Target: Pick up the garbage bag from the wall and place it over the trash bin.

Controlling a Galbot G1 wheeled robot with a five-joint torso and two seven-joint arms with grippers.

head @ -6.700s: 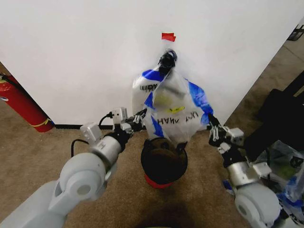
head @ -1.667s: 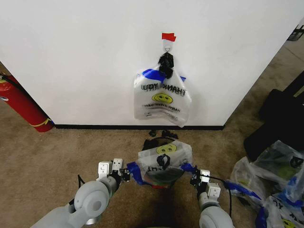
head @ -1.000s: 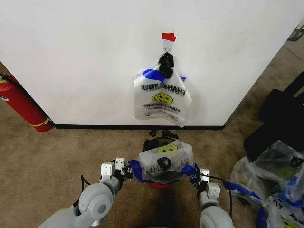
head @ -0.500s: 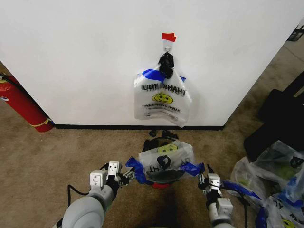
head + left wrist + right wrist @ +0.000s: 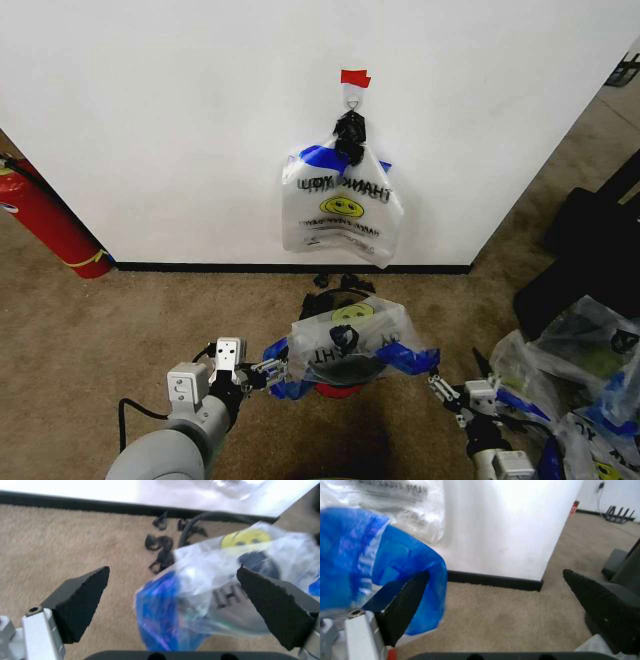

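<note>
Beige carpet (image 5: 90,330) runs up to the white wall (image 5: 150,120), and on it, near the black baseboard, stands the trash bin (image 5: 338,372) with the garbage bag (image 5: 345,335) draped over its top, smiley face toward the wall. The bag lies spread crosswise, its long axis running left to right, with one blue handle (image 5: 278,383) trailing out toward the robot's left and the other blue handle (image 5: 412,356) toward its right. Low at the bin's left, the left gripper (image 5: 262,373) reaches forward toward the bag, its fingers (image 5: 80,600) spread wide with the bag's blue end between them, touching neither. The right gripper (image 5: 452,388) sits just off the bin's right side, angled inward, fingers (image 5: 602,607) also spread apart and holding nothing. Higher up, a bunch of identical bags (image 5: 340,205) hangs from a metal hook (image 5: 352,95) under a red tape piece (image 5: 354,77). A red fire extinguisher (image 5: 45,225) leans at far left.
</note>
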